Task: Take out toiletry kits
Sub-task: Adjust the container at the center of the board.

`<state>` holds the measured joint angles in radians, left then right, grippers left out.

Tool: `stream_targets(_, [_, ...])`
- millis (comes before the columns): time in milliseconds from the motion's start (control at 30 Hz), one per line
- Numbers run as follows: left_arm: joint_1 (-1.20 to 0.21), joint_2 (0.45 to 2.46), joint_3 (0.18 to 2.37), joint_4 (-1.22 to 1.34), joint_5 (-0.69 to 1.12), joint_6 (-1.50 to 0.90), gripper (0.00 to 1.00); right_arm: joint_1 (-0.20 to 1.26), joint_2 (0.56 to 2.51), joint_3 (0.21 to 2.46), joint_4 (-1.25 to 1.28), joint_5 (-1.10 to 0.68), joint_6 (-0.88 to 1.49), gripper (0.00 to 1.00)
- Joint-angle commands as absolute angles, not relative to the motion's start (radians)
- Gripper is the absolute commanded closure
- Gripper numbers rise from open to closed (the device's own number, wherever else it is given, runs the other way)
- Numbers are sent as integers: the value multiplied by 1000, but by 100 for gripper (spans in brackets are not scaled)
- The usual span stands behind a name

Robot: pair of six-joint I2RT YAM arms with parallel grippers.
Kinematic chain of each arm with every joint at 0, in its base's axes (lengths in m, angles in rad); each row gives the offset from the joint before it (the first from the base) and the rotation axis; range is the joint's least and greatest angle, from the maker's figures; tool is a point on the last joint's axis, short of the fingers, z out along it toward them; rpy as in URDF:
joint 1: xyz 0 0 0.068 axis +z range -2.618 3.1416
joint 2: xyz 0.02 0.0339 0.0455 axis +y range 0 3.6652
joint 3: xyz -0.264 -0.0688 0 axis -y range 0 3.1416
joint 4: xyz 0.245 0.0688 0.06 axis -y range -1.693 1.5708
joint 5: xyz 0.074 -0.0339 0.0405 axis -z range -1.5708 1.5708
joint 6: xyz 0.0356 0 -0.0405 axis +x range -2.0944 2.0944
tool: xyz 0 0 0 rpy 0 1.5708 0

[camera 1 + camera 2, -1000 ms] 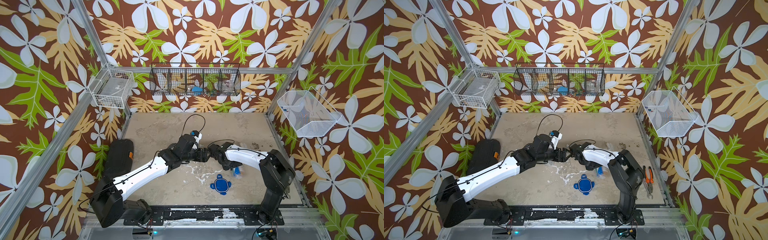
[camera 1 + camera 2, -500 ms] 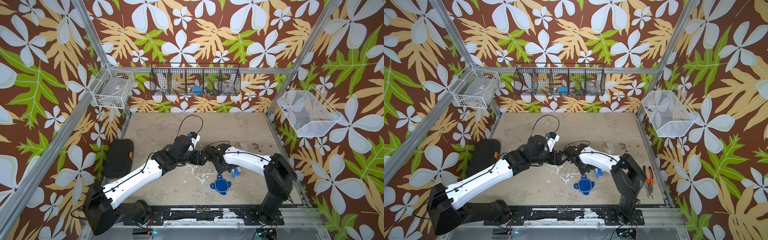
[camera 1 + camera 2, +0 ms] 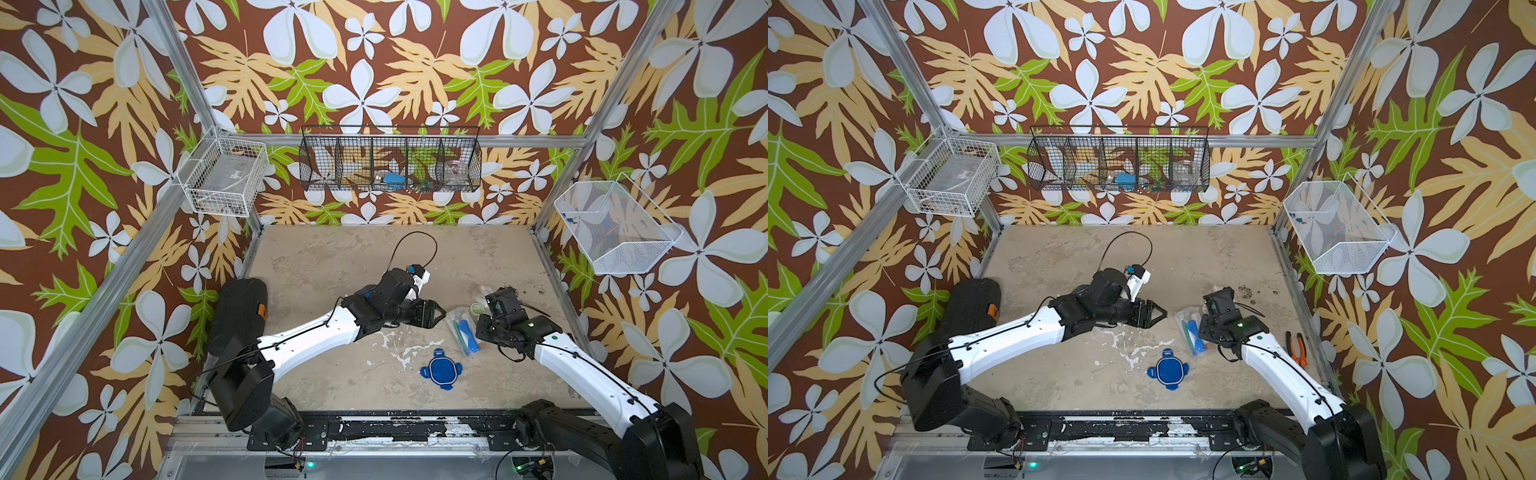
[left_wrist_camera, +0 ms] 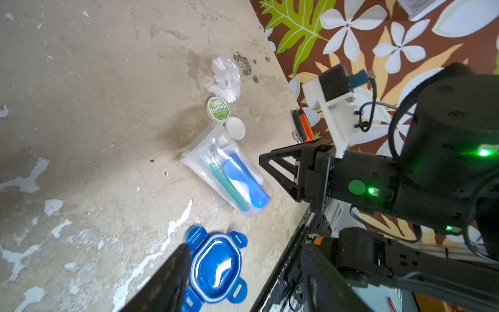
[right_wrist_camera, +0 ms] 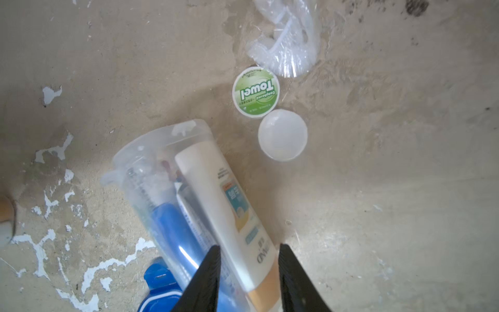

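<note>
Kit (image 5: 210, 194) mostly inside tipped jar (image 5: 140, 151) on table (image 5: 378, 216); tin (image 5: 255, 91) out beside mouth. Right fingers (image 5: 209, 270) part-spread over jar base, empty. Left fingers (image 4: 172, 272) spread, empty. Risk: slick jar rolls, tube jams.

Bench (image 3: 332, 266): beige, scuffed, flecked with white. Lying on it:
- 1 clear jar (image 4: 226, 170) on its side, toiletries (image 5: 224, 205) inside
- 1 round green tin (image 5: 255, 91) just beside 1 white disc (image 5: 282, 135)
- 1 crumpled clear wrapper (image 5: 286, 43)
- 1 blue 4-tabbed lid (image 3: 440, 369)
- 1 orange-handled pliers (image 3: 1296, 349) near the edge
</note>
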<state>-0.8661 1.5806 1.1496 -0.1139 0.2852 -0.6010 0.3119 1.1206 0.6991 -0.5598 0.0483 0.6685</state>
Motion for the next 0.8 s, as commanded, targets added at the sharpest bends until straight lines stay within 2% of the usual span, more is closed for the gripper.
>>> stream_targets(0, [-887, 1668, 1184, -109, 293, -621, 55, 275, 1148, 701, -460, -60, 642, 62])
stream_targets(133, [-896, 1794, 1200, -92, 301, -643, 72, 216, 1186, 688, -405, -126, 626, 59])
stream_targets(267, [-900, 1915, 1237, -67, 341, -661, 78, 207, 1246, 681, -374, -162, 591, 60])
stream_targets(500, [-900, 2019, 1261, -66, 362, -679, 83, 237, 1279, 709, -367, -231, 577, 61])
stream_targets(700, [-899, 2041, 1236, -56, 330, -692, 85, 416, 1264, 754, -418, -183, 625, 60])
stream_targets(767, [-897, 2050, 1237, -60, 320, -690, 85, 433, 1232, 723, -414, -194, 661, 60])
